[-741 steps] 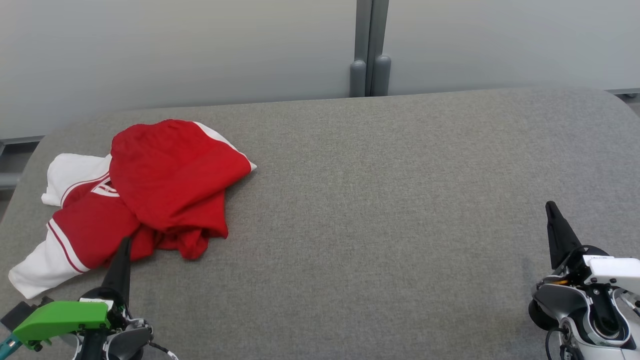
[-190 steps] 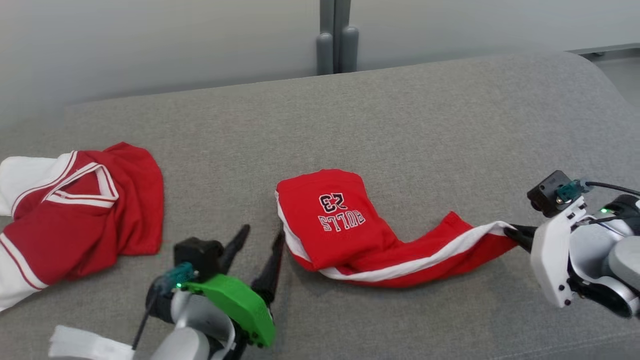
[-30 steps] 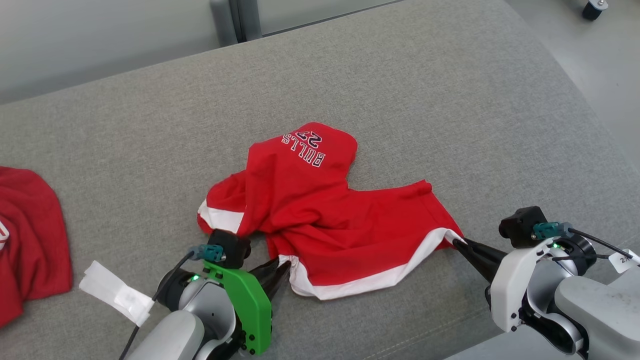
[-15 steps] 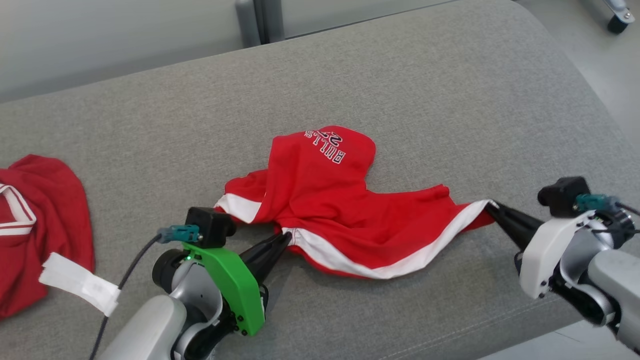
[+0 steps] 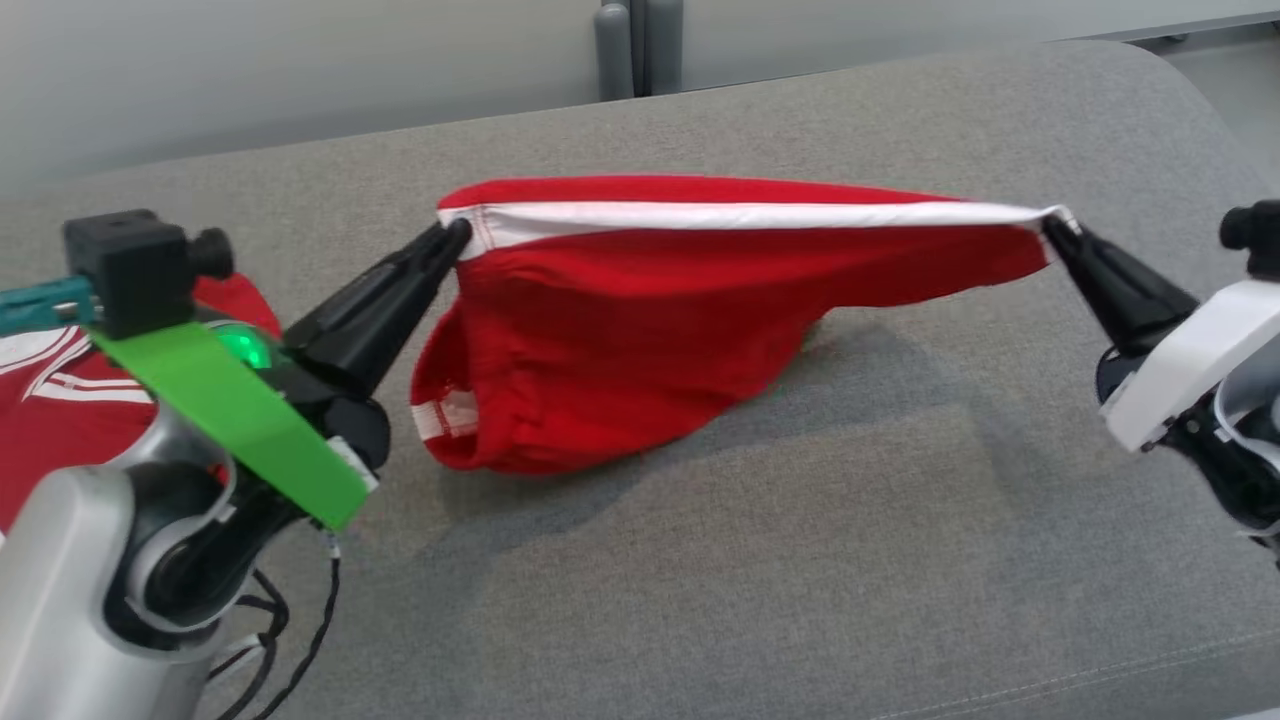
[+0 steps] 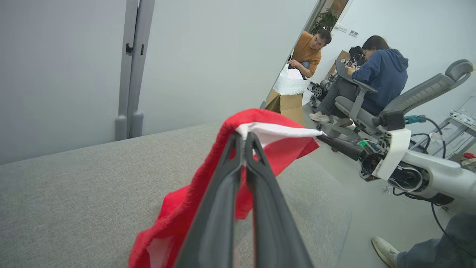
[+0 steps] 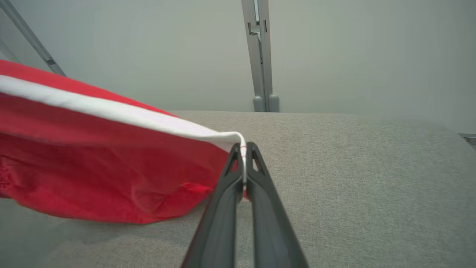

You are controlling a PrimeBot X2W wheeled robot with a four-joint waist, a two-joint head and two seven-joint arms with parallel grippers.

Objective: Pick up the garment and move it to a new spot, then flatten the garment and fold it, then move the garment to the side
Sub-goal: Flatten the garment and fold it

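Now, up off the cushion [image 5: 700, 560] by its white hem: garment [image 5: 640, 320], red, pulled taut between two grippers, lower part sagging in a loose pouch towards the grey fabric; cannot tell whether touching there or just above.

Pinched at the hem's left corner by left gripper [image 5: 458, 236], fingers pressed together on the cloth, white band caught at the very tips in the left wrist view; pinched at the right corner by right gripper [image 5: 1052, 226], fingers likewise closed on the hem, a sliver of white between the tips in the right wrist view.

Also on the cushion, far left: jersey [image 5: 50, 400], red with white trim, lying flat, largely hidden behind the left arm and its green bracket [image 5: 230, 420]; apart from the garment, with the left gripper in between.

Behind the cushion: pale wall [image 5: 300, 70], with a grey post [image 5: 637, 45] standing at the back edge, about level with the middle of the stretched hem.

Past the cushion's right end, in the left wrist view: person in orange [image 6: 306, 52] crouched by an open box [image 6: 286, 104]; person in blue [image 6: 379, 74] seated on a grey chair [image 6: 427, 91], back turned; nearer, at the lower right corner, a pale shoe [image 6: 386, 251] and a trouser leg on the floor.

In the right wrist view, left side taken up by hanging red cloth, blocking sight of the left arm.
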